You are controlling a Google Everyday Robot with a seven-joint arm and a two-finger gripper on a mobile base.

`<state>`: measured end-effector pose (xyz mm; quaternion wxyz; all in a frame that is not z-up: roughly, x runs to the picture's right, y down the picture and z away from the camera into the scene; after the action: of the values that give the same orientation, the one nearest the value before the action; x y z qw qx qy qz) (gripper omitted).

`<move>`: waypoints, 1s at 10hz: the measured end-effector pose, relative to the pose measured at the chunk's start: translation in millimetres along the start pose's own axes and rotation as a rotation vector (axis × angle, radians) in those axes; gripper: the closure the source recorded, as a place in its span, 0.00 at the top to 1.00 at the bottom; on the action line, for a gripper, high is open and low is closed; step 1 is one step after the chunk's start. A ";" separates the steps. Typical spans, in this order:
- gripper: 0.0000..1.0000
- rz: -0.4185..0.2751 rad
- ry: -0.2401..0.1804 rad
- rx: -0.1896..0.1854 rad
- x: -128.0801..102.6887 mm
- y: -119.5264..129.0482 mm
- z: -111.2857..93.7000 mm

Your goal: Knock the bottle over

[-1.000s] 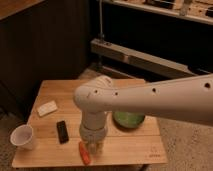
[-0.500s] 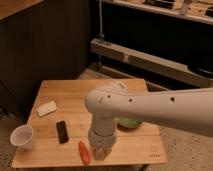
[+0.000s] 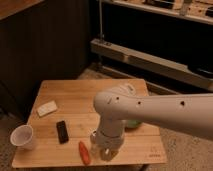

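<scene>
My white arm reaches in from the right across the wooden table (image 3: pixel 75 97). Its gripper (image 3: pixel 106 151) points down near the table's front edge. A small whitish-grey bottle (image 3: pixel 93 138) is held in the gripper above the table and is partly hidden by it. An orange carrot-like thing (image 3: pixel 84 152) lies just left of the gripper. A white cup (image 3: pixel 22 136) stands at the front left corner.
A black flat object (image 3: pixel 62 131) lies left of the carrot. A pale flat block (image 3: pixel 47 108) lies at the left. A green bowl (image 3: pixel 133 123) is mostly hidden behind the arm. Dark shelving stands behind the table.
The arm and gripper have shifted to the right and toward the table's front edge. The gripper now stands right of the carrot. The cup, black object and block have not moved.
</scene>
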<state>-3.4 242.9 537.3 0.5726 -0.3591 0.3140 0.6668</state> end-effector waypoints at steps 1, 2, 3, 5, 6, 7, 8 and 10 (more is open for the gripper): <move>0.17 0.013 0.000 0.002 -1.9 -0.2 -0.6; 0.17 0.029 -0.002 0.004 -4.0 -4.3 -1.6; 0.17 0.046 -0.006 0.003 -6.6 -15.1 -2.3; 0.17 0.050 -0.005 0.002 -13.8 -20.3 -1.9; 0.17 0.072 -0.003 0.004 -13.8 -21.8 -0.3; 0.17 0.095 -0.003 0.002 -16.6 -25.7 0.4; 0.17 0.105 0.003 0.002 -20.5 -28.8 -0.6; 0.17 0.071 0.029 0.005 -24.0 -31.6 -1.6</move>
<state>30.2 233.3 556.4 0.5447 -0.3559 0.3368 0.6806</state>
